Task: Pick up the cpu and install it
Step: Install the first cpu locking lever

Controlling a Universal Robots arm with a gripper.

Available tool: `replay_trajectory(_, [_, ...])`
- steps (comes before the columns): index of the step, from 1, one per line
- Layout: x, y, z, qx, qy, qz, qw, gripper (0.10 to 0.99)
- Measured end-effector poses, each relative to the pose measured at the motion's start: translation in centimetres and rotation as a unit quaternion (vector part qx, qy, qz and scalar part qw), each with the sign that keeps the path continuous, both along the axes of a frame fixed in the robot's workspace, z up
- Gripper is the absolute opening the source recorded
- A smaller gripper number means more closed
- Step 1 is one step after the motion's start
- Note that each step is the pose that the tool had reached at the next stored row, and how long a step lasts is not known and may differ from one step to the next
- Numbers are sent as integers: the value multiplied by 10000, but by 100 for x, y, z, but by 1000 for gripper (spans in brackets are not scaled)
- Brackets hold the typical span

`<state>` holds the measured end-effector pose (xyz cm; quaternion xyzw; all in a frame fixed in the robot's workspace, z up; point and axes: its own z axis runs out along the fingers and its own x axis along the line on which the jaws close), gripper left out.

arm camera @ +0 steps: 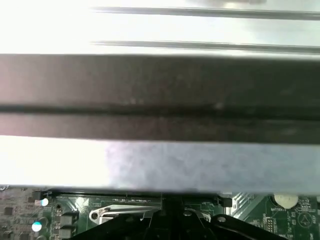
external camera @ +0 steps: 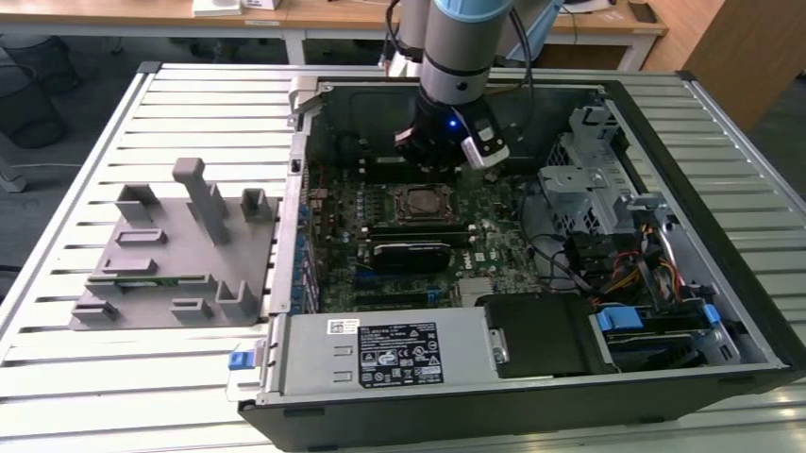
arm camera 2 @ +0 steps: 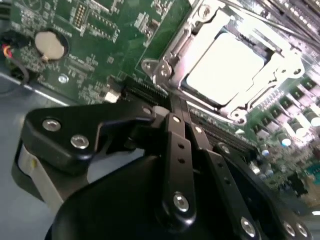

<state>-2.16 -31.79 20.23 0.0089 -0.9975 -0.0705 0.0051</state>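
Hand (external camera: 444,156) sits low inside the open computer case (external camera: 705,113), hanging off the grey arm (external camera: 456,47) just above the motherboard (external camera: 377,212) at the far side of the board in the exterior view. Its black linkage fingers (arm camera 2: 176,150) are drawn together to a single tip in the second wrist view, clenched with nothing showing between them. And the cpu (arm camera 2: 225,65)? It lies flat, bright silvery top up, inside the metal frame of the socket (arm camera 2: 165,70), so it looks already seated rather than carried. That is the relation to watch: in the second wrist view the chip is just beyond the fingertip, a short way across the board, with the frame's edge between the two; in the exterior view the socket (external camera: 422,201) is just beside the hand, toward the near side of the case. The chip is square, so no long axis matters. Over on the slatted tabletop (external camera: 189,104), on the exterior view's left, stands the grey plastic fixture (external camera: 164,255), well apart from the hand.
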Motion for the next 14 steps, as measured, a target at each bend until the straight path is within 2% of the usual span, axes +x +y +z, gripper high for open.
replay_trajectory(14, [4,-44,14,-2,0,0,10000,106])
